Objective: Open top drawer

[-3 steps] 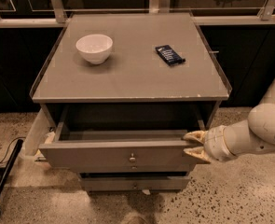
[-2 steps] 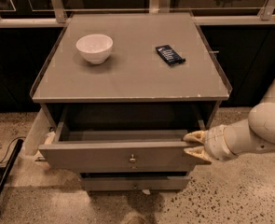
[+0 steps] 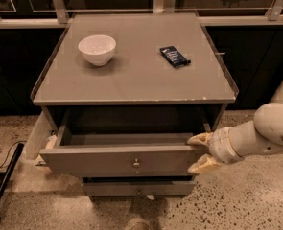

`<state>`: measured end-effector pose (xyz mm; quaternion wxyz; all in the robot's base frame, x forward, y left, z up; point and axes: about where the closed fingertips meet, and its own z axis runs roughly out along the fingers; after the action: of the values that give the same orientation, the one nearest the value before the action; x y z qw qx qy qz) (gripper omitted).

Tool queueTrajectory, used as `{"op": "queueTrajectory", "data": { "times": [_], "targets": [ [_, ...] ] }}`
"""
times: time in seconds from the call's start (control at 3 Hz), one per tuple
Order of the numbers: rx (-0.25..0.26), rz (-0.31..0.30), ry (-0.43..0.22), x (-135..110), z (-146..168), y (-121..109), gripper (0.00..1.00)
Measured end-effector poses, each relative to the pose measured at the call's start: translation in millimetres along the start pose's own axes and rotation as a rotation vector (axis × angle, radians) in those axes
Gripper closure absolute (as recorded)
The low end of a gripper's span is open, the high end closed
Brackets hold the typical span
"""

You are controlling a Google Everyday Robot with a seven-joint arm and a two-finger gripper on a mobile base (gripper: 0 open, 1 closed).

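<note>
- White bowl [image 3: 97, 49] sits on the grey bench [image 3: 131, 87].
- Top drawer [image 3: 117, 161] stands partly out below the bench top, interior showing.
- Gripper [image 3: 197, 152] is at the drawer front's right end, jaws wide, corner between them.
- Speckled floor [image 3: 246, 200] lies below.

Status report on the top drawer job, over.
Gripper open, at right end of top drawer front. Drawer pulled well out, interior showing. Nothing blocking it; bowl and dark packet on cabinet top.

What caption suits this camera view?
Cream gripper at right end of pulled-out grey top drawer; white bowl and dark packet on grey cabinet.
</note>
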<state>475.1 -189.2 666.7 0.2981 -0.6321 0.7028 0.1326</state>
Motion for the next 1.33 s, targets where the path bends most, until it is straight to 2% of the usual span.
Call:
{"op": "queueTrajectory", "data": {
  "times": [0.33,0.67,1.0,1.33],
  "targets": [
    [0.000,0.000,0.000,0,0,0,0.00],
    [-0.001,0.000,0.001,0,1,0,0.00],
    [-0.042,0.009,0.013,4,26,6,0.00],
    [-0.042,0.009,0.013,4,26,6,0.00]
  ]
}}
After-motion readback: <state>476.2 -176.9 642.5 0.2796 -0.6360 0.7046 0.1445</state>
